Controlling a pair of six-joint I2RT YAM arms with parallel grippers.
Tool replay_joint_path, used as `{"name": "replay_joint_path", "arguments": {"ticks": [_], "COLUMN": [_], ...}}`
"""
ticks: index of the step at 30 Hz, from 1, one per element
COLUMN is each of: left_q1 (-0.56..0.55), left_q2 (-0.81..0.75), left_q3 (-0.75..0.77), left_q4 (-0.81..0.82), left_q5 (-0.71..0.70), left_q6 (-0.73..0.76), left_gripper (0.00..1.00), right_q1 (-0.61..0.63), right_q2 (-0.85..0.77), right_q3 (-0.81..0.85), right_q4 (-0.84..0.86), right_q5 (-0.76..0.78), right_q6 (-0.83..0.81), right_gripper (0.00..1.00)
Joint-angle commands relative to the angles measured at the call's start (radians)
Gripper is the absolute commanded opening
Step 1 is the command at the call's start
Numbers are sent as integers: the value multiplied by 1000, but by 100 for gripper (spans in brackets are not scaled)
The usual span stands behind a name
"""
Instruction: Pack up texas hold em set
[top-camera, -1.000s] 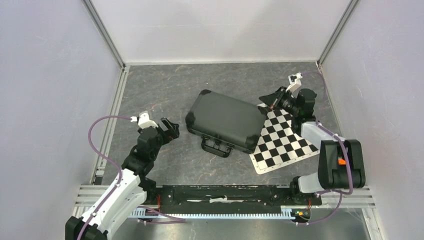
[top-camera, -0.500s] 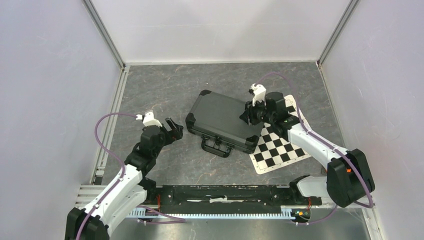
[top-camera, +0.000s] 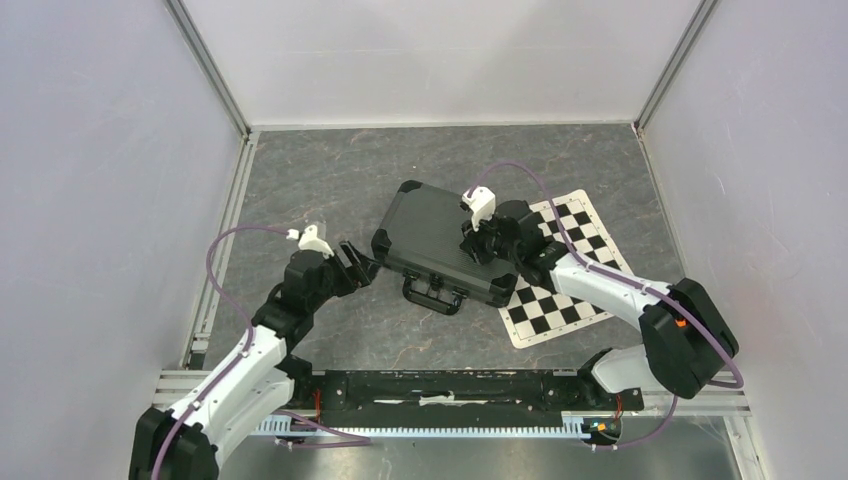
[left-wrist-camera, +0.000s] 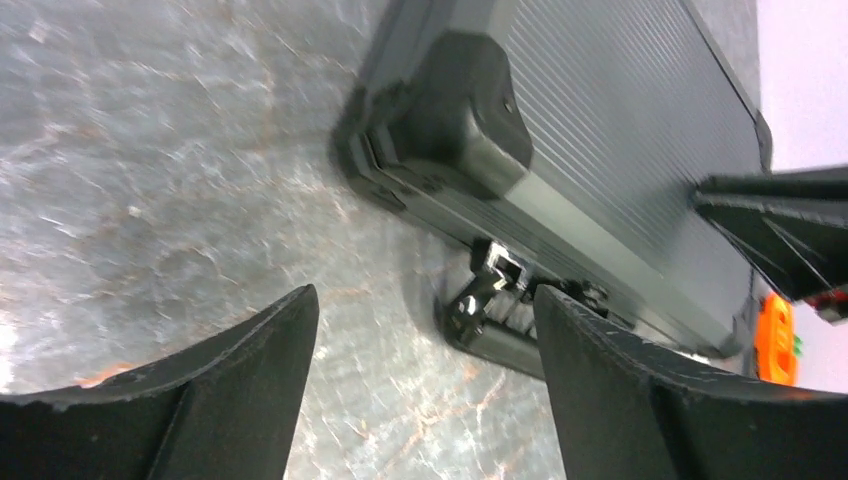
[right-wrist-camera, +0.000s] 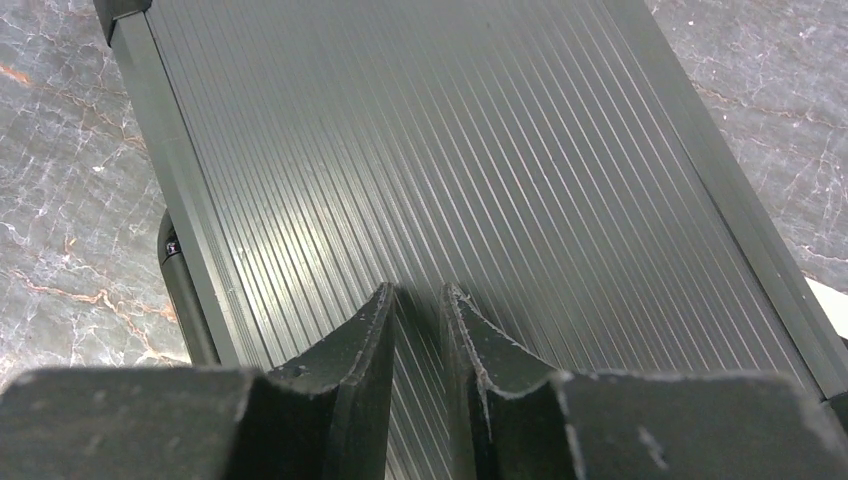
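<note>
You've got the case (top-camera: 445, 243) shut and lying flat, its R end over the checkered mat (top-camera: 575, 290). The handle (top-camera: 433, 292) is on the long side facing the arm bases. In the top view the case's long axis runs far-left to near-right. No chips, cards or dice show outside it; prob. packed inside, can't confirm.

R gripper (top-camera: 478, 240) is over the lid, approx mid-case. Its fingers are pressed almost together w/ nothing between them, tips at the ribbed lid; contact can't be told. L gripper (top-camera: 355, 262) is just off the case's L short end, spread wide, aimed at that corner and the front latch (left-wrist-camera: 500, 265).

Vs 1 s ago: R has swung from the mat's far corner onto the lid, and L has crept closer to the case. The case hasn't visibly shifted.

My read: R is placed to hold the lid down, and L is nearer the latches.
</note>
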Motion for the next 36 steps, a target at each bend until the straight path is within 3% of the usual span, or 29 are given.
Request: {"name": "replay_joint_path", "arguments": {"ticks": [1,8,15,19,22,23,28,36], "left_q1": [-44,-198,-209,-206,-192,-189,-179,-175], "left_q2": [-4,61,215,274,337,354,455,570], "left_q3": [37,43,24,82,129,140,132,53], "left_q4": [5,53,54,29,-26,-34,50,329], "left_q5": [157,78,28,2,-31,-36,-21,31], "left_q6": [-114,-180,-169,-116,-94,-88,-85,-102], "left_gripper": [82,76,63,42,8,3,2,2], "right_q1": [6,15,26,35,34,34,34,34], "right_q2": [59,55,15,-28,-61,-69,-92,-98], "right_q3": [-92,-120,-165,-189,-209,-213,-229,-245], "right_q4": [-137,-77,-35,-26,-22,-22,-24,-28], "right_q5": [40,-4,-20,-27,-24,-21,-9,-7], "right_q6": [3,21,33,41,49,49,52,59], "right_gripper": [29,27,29,33,33,33,34,35]}}
